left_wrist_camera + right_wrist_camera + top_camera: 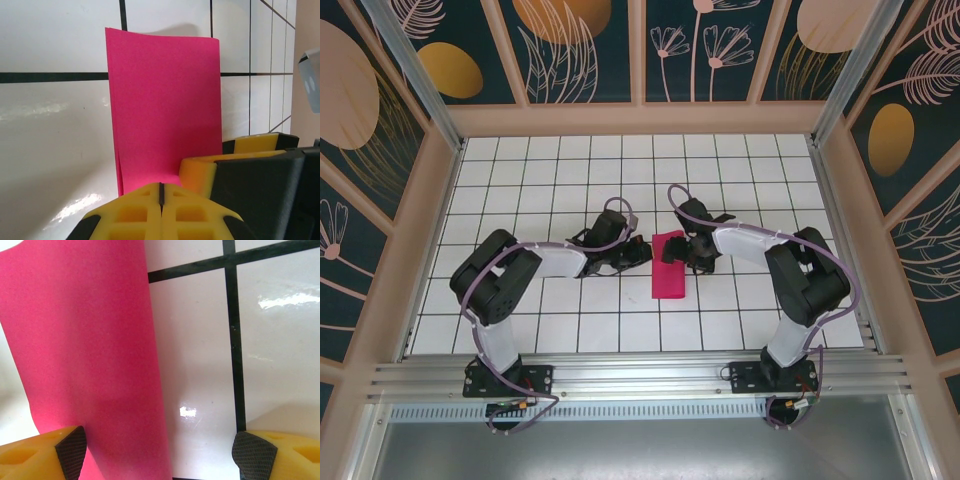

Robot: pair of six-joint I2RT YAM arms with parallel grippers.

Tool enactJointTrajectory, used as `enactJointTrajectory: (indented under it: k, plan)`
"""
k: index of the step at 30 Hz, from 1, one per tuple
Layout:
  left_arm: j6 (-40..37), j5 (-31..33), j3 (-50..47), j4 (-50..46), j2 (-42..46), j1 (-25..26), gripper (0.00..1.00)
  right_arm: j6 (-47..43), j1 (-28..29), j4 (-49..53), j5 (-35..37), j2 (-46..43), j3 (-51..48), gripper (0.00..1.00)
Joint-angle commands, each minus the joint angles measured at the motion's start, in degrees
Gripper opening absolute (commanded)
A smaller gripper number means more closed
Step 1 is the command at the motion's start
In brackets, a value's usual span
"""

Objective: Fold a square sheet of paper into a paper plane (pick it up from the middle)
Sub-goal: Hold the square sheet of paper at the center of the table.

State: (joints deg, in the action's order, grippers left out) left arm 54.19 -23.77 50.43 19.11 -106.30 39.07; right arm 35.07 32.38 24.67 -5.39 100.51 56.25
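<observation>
The left gripper (161, 192) is seen with jaws pressed together at the near edge of the square sheet of paper (670, 265). The sheet is laid folded to a rectangle on the tiled table (570, 170) between the arms, and a pinch cannot be confirmed. The right gripper (162, 455) is spread wide astride the sheet's long edge. An early fold is judged in hand; next, one layer must be lifted without the sheet being dragged.

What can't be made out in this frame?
- Left wrist: the shut left gripper hides the near edge of the pink paper; whether it is pinched is unclear.
- Right wrist: the picture's edges cut off the paper beside the open right gripper.
- Top external: creases too small to see.
</observation>
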Motion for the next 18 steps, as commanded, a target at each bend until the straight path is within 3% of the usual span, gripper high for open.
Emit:
enactJointTrajectory:
  k: [1,18]
  plan:
    - [1.2,-1.4,2.0,0.4,-1.5,0.3,0.0,0.1,-0.2,-3.3,2.8,8.5,-4.5,0.85]
    - [0.7,2.3,9.1,-10.6,-6.3,1.9,0.0,0.2,-0.2,-3.5,2.8,8.9,-4.6,0.85]
